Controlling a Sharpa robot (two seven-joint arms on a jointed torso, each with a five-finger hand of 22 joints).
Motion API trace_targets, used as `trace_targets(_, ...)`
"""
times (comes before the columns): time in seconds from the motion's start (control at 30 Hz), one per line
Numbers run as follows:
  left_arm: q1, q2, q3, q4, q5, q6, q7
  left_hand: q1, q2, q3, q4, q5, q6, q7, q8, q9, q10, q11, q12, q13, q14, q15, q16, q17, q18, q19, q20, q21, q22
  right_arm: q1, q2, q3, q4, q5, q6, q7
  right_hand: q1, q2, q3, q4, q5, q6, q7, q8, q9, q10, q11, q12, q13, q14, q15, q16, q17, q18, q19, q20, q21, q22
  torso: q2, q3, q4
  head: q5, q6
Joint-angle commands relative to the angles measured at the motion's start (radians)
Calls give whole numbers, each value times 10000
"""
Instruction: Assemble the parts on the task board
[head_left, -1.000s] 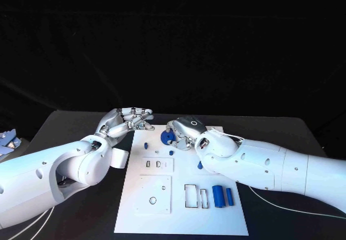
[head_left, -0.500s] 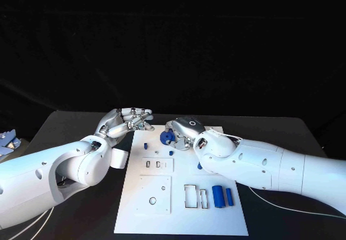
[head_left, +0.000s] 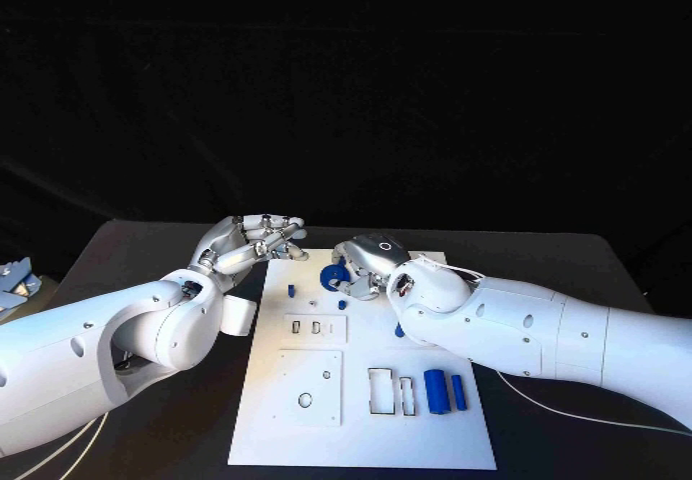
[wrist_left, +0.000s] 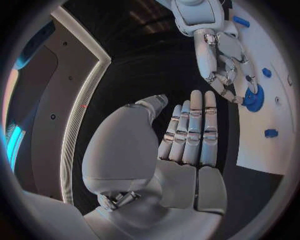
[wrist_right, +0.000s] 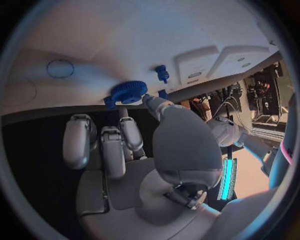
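The white task board (head_left: 361, 420) lies in the middle of the black table. A blue gear (head_left: 333, 276) sits near the board's far edge. My right hand (head_left: 369, 263) is over it, with thumb and fingertips pinching its rim (wrist_right: 128, 91). In the left wrist view the right hand's fingers (wrist_left: 226, 65) reach down onto the gear (wrist_left: 255, 98). My left hand (head_left: 254, 240) hovers just off the board's far left corner, its fingers (wrist_left: 192, 130) straight and together, thumb apart, holding nothing. Small blue pegs (head_left: 290, 291) (head_left: 342, 305) stand near the gear.
Two blue cylinders (head_left: 436, 390) (head_left: 459, 392) lie on the board's right side, beside rectangular slots (head_left: 381, 391). A round hole (head_left: 306, 400) and small cut-outs (head_left: 306, 328) mark the board's left half. Another peg (wrist_right: 162, 73) stands beyond the gear.
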Motion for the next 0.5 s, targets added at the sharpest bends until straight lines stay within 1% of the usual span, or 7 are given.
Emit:
trace_targets(0.03,13,11,8,10,19,105,31,-65,8,2,-36,-45,-53,41,-69,-16,-77,10,-32,-3,-69,-22,26,14,102,-15,32,66,9,-4,-16,0,12,191,485,-75,-141,6,6,78,68,92,-17,-34,21,64,-9,55,32,1000,58,32,2442,-94,15,29,-19,18,-9,8,-6,-6,-8)
trace_targets(0.13,13,5,8,14,19,101,31,-65,8,2,-36,-45,-53,41,-69,-16,-77,10,-32,-3,-69,-22,26,14,102,-15,32,66,9,-4,-70,0,43,269,505,-50,-175,19,-6,112,80,152,-32,-24,33,97,-23,86,69,1002,48,33,2449,-98,27,22,-6,39,-9,5,-4,-2,-8)
trace_targets(0.2,13,1,8,15,19,100,33,-65,8,2,-36,-45,-53,41,-69,-16,-77,10,-32,-3,-69,-22,26,14,102,-15,32,66,9,-4,-153,0,94,316,350,-18,-187,25,-9,125,89,172,-38,-20,37,105,-27,94,77,1004,44,37,2460,-101,36,20,5,54,-8,5,-3,-5,-5)
trace_targets(0.33,13,-21,8,16,19,106,36,-65,8,2,-36,-45,-53,41,-69,-16,-77,10,-32,-3,-69,-22,26,14,102,-15,32,66,9,3,-592,11,381,692,-546,310,-164,58,23,150,441,236,-65,-79,49,190,-62,170,165,1010,9,44,2487,-113,76,-16,41,116,-28,17,-19,4,8)
trace_targets(0.43,13,-50,7,8,19,110,43,-65,8,2,-36,-45,-53,41,-69,-16,-77,10,-32,-3,-69,-22,26,14,102,-15,32,66,9,41,-1081,53,724,1310,-1200,845,-86,39,50,94,497,186,-48,-140,38,179,-53,159,153,1002,12,34,2449,-103,51,-18,3,79,-36,16,-54,33,45)
trace_targets(0.47,13,-62,7,1,19,114,47,-65,8,2,-36,-45,-53,41,-69,-16,-77,10,-32,-3,-69,-22,26,14,102,-15,32,66,9,77,-1299,71,880,1646,-1360,1116,-29,46,78,54,506,172,-40,-165,36,164,-47,146,141,996,16,27,2424,-98,36,-18,-18,59,-45,20,-75,39,49)
trace_targets(0.5,13,-70,7,-7,19,117,50,-65,8,2,-36,-45,-53,41,-69,-16,-77,10,-32,-3,-69,-22,26,14,102,-15,32,66,9,119,-1483,83,1011,1951,-1425,1337,18,47,97,22,484,145,-27,-196,30,130,-37,118,110,986,22,15,2379,-83,-6,-15,-75,-2,-42,18,-78,31,65)
